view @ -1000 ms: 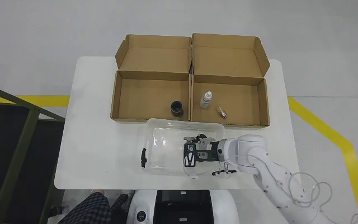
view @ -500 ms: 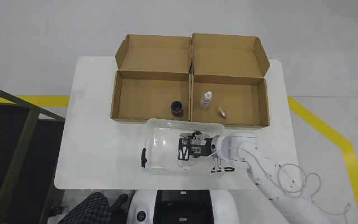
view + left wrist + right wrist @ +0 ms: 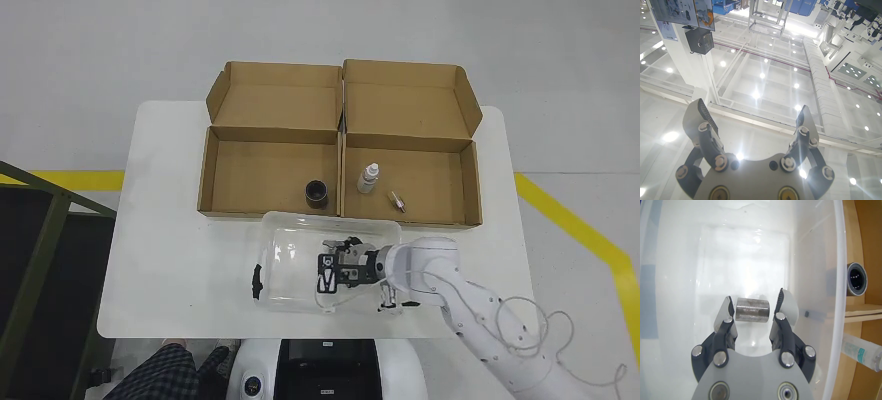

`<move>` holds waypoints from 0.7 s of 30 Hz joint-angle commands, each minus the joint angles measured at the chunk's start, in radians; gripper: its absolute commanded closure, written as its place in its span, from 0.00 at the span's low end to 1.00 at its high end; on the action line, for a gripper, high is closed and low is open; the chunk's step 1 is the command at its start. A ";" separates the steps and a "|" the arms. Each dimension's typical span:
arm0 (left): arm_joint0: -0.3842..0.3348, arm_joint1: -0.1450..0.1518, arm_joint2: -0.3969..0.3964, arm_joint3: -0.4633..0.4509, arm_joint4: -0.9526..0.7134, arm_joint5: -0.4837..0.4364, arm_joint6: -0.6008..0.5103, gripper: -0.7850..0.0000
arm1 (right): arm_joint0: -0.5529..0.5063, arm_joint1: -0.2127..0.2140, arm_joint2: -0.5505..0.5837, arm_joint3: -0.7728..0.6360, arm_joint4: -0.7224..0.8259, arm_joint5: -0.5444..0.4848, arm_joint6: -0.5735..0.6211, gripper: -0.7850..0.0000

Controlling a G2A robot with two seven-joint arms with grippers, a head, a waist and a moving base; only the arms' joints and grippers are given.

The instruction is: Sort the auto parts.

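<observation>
Table (image 3: 170,250) bears two cardboard boxes: left box (image 3: 207,172) holds a black ring (image 3: 318,192), right box (image 3: 440,185) a white bottle (image 3: 368,178) and a small metal piece (image 3: 397,200). Clear tub (image 3: 290,250) holds a metal cylinder (image 3: 752,310) between the right gripper (image 3: 754,294)'s spread fingers. Left gripper (image 3: 752,103) gapes, empty.

I see two boxes side by side at the back of the table (image 3: 170,200): the left box (image 3: 250,175) holds a bearing (image 3: 318,192), the right box (image 3: 440,185) a bottle (image 3: 368,178) and a small fitting (image 3: 398,201). Before them lies the bin (image 3: 285,250), with a metal sleeve (image 3: 752,310) inside it between my right gripper (image 3: 755,302)'s parted jaws.
</observation>
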 commanded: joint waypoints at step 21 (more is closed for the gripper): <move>0.000 0.000 0.000 0.000 0.000 0.000 0.000 0.00 | -0.040 0.013 0.043 0.036 0.064 0.052 0.039 0.28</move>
